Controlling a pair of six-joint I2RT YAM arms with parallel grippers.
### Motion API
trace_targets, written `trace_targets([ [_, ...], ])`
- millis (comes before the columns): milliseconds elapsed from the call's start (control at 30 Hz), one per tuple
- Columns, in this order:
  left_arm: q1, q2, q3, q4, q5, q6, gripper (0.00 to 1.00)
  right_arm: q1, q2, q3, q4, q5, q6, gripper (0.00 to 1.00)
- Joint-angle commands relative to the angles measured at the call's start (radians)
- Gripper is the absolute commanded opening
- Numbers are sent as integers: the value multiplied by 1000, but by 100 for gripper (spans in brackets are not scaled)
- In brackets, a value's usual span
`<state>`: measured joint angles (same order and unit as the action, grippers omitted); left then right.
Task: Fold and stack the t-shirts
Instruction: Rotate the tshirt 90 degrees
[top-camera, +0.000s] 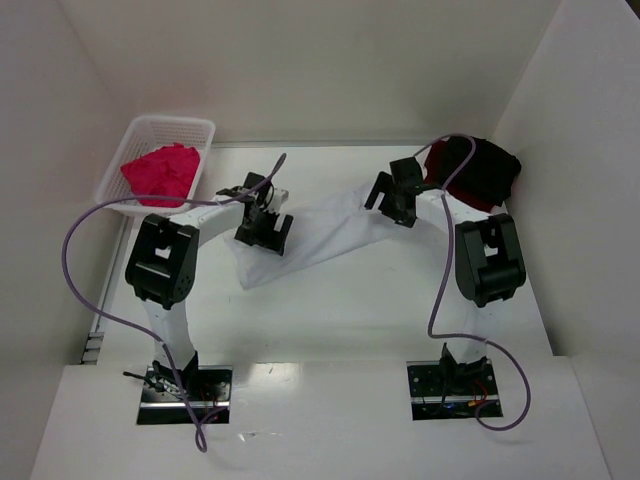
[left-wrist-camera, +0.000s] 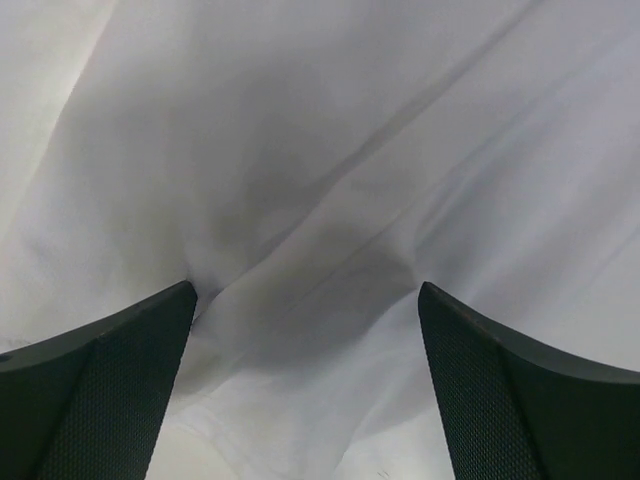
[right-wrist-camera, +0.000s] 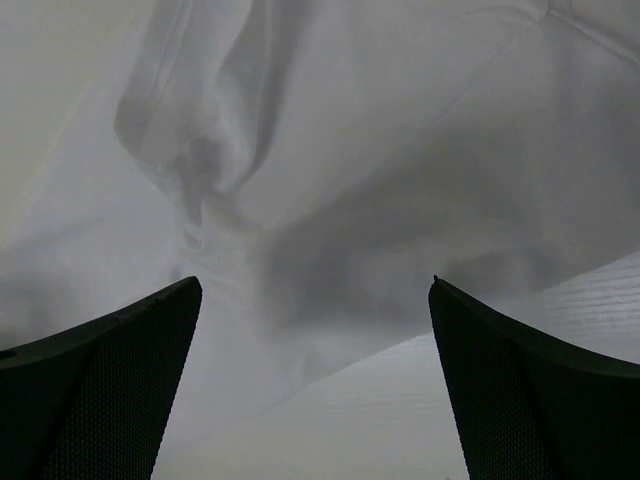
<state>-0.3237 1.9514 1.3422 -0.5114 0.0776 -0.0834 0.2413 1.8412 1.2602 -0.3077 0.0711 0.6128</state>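
Lying rumpled, the soft white t-shirt (top-camera: 330, 233) stretches between left claw (top-camera: 263, 232) and right claw (top-camera: 395, 202), both spread.

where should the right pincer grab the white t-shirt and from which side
Probably the bunched-up fold of the white t-shirt just ahead of the open right pincer, coming down from above: the rest lies flat on the table, and that raised ridge is what it could close around.

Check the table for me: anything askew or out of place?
The white shirt lies wrinkled and diagonal between the left hand and right hand, bunched near the right one. Nothing looks damaged.
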Motion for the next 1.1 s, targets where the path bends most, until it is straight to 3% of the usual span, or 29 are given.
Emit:
trace_targets([
  [0,-40,-43,-97,-113,140,-105,99,1,39,65,9,4,-24,100],
  [233,-156,-132,-192,-113,197,-228,99,1,159,116,28,13,-65,100],
  [533,-291,-193,-274,-82,229,-360,99,30,313,300,-8,-11,-94,100],
  [767,-394,-193,-275,-39,295,-420,99,93,457,513,-59,-34,-113,100],
  [1067,-502,-131,-242,51,346,-476,99,170,533,592,-8,-82,-48,100],
])
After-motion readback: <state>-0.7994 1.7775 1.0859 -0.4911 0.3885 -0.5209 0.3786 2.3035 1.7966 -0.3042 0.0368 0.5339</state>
